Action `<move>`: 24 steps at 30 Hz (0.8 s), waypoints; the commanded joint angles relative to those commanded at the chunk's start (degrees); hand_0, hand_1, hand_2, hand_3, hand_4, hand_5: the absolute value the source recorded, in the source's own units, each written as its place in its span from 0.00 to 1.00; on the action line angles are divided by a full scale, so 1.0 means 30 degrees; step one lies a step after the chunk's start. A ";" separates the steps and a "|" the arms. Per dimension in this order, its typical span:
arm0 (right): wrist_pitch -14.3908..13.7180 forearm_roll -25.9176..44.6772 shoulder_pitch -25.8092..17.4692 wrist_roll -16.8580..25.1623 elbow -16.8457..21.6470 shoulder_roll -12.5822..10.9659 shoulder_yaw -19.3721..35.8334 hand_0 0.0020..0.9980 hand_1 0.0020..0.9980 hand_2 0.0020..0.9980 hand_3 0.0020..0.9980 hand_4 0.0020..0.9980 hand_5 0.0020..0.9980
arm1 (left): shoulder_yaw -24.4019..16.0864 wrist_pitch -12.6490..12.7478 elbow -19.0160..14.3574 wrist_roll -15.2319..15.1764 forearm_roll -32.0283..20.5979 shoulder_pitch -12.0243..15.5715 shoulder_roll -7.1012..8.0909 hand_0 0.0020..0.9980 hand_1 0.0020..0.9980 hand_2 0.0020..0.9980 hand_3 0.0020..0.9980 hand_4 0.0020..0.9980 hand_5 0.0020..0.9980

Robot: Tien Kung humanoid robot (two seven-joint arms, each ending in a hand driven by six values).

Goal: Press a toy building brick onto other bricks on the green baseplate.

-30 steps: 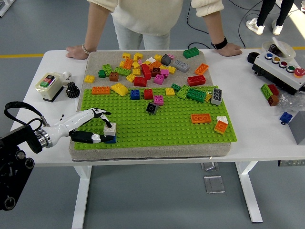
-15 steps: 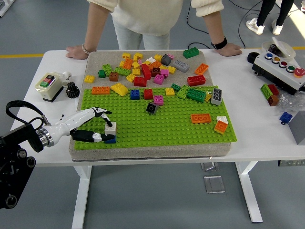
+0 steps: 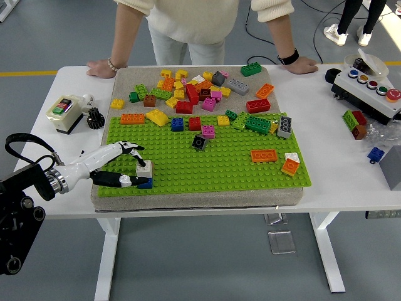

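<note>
A green baseplate (image 3: 213, 160) lies on a grey pad. Near its front left corner a light grey brick (image 3: 145, 169) sits on top of a blue brick (image 3: 146, 183). My left hand (image 3: 130, 165) reaches in from the left: its upper fingers rest on top of the grey brick and its thumb (image 3: 123, 180) presses against the side of the blue one. The hand is open against this small stack. My right arm is out of view.
Many loose bricks (image 3: 188, 91) lie on the pad behind the baseplate, and a few stand on the plate, such as an orange brick (image 3: 264, 155). A person stands at the far side with both hands (image 3: 100, 68) on the table. Control boxes (image 3: 62, 111) sit left and right.
</note>
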 joint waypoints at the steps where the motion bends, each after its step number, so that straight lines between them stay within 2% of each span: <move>1: -0.0006 -0.0002 0.0001 0.0004 0.0000 0.0004 -0.0010 0.73 0.66 0.71 0.59 0.92 0.49 | 0.0032 0.0009 0.0045 0.0004 0.0028 0.0013 -0.0019 1.00 0.98 0.92 0.61 1.00 0.77; 16: -0.0031 0.0005 -0.0021 0.0012 0.0000 0.0026 -0.0054 0.73 0.66 0.71 0.59 0.92 0.49 | 0.0154 -0.0102 0.0020 -0.0043 0.0169 0.0117 -0.0023 1.00 0.98 0.92 0.61 1.00 0.76; 20: -0.0043 0.0024 -0.0017 0.0015 0.0000 0.0029 -0.0054 0.73 0.66 0.71 0.59 0.92 0.49 | -0.0040 -0.0113 -0.0315 -0.0030 -0.0281 0.0159 0.0013 1.00 0.97 0.92 0.61 1.00 0.76; 24: -0.0028 0.0030 -0.0032 0.0018 0.0000 0.0031 -0.0023 0.73 0.66 0.71 0.59 0.92 0.49 | -0.0367 -0.0172 -0.1166 0.0111 -0.1457 0.0228 0.0118 1.00 0.97 0.92 0.61 1.00 0.76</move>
